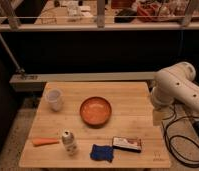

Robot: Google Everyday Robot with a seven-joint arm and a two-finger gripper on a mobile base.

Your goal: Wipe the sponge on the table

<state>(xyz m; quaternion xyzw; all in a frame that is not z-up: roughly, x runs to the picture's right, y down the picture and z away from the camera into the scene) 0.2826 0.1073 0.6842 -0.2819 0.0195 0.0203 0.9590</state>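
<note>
The dark blue sponge [102, 152] lies rumpled near the front edge of the light wooden table [128, 95], between a can and a flat dark box. My white arm reaches in from the right. Its gripper [157, 118] hangs at the table's right edge, about level with the bowl. It is well away from the sponge, up and to the right of it, and touches nothing I can see.
An orange bowl [96, 111] sits mid-table and a white cup [54, 99] at the back left. A carrot [45, 141] and an upright can [69, 142] sit front left. The dark box [127, 144] with a red-and-white label is just right of the sponge. Cables trail on the floor at right.
</note>
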